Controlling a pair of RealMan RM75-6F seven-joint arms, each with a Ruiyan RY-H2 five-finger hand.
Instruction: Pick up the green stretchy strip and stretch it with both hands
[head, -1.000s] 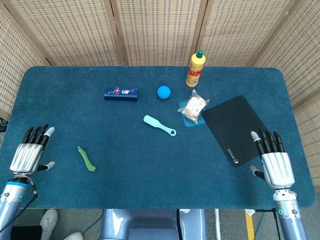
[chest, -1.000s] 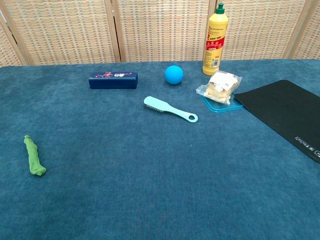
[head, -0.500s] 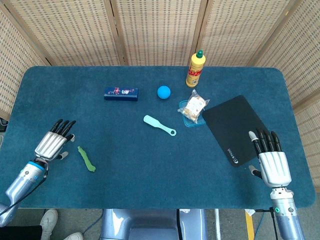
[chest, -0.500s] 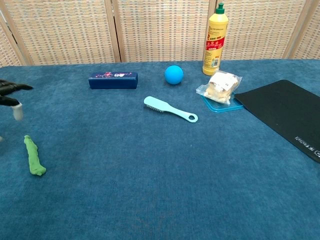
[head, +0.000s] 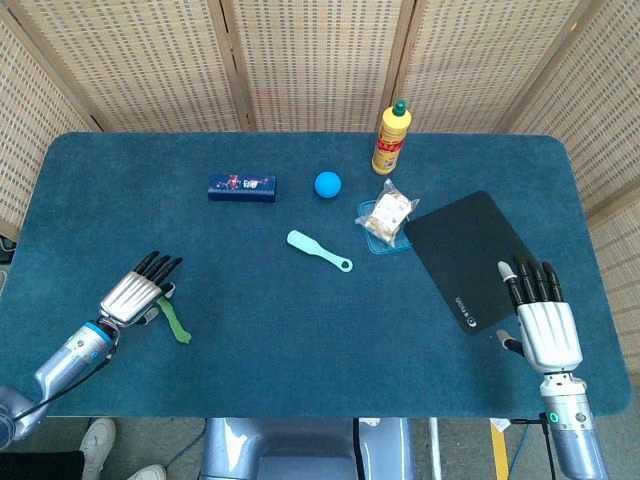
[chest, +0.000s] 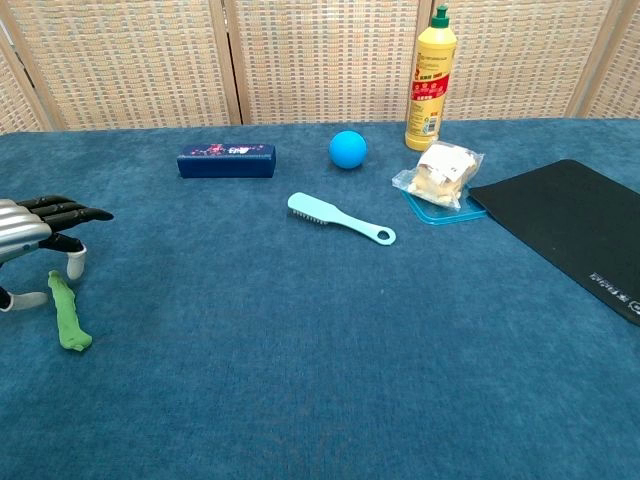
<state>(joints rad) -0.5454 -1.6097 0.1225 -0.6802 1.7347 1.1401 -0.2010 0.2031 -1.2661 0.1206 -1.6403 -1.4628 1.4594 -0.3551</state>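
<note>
The green stretchy strip (head: 176, 323) (chest: 68, 314) lies flat on the blue table near the front left. My left hand (head: 137, 296) (chest: 38, 232) hovers open over the strip's far end, fingers stretched forward and nothing held. My right hand (head: 541, 322) hovers open at the table's front right, just right of the black mat's near corner; the chest view does not show it.
A black mat (head: 470, 256) (chest: 578, 229) covers the right side. Further back are a teal brush (head: 318, 250), a blue ball (head: 327, 183), a dark blue box (head: 242, 187), a yellow bottle (head: 391, 138) and a bagged snack on a blue lid (head: 385, 215). Woven screens stand behind.
My left hand has moved right and inward from the table's left edge until it is over the strip's far end. The right hand has barely shifted.
</note>
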